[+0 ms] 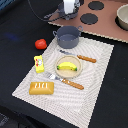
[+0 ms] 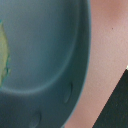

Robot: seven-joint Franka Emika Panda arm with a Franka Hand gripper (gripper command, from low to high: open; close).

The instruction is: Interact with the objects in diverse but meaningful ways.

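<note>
The pot [image 1: 67, 36] stood at the far edge of the striped mat [image 1: 95, 70], just in front of a tan board [image 1: 107, 22] with dark round burners [image 1: 89, 19]. The gripper [image 1: 68, 7] hung at the top of the exterior view, above and behind the pot, apart from it; whether its fingers were spread or closed could not be told, as they were blurred there and out of the wrist view. The wrist view showed a grey-blue pot wall [image 2: 45, 60] seen close, with the tan board [image 2: 107, 55] and the dark table beside it. A cream bowl [image 1: 122, 16] sat on the board at the exterior view's right edge.

A tomato [image 1: 41, 44] lay on the dark table [image 1: 15, 30], just off the mat toward the exterior view's left. On the mat, a banana [image 1: 68, 66] lay in a small plate [image 1: 68, 72] near the middle. A yellow packet [image 1: 39, 63] lay to the exterior view's left of the plate, and a bread loaf [image 1: 41, 88] lay at the near corner. A knife [image 1: 80, 56] lay between the pot and the plate, and a fork [image 1: 66, 81] lay just in front of the plate.
</note>
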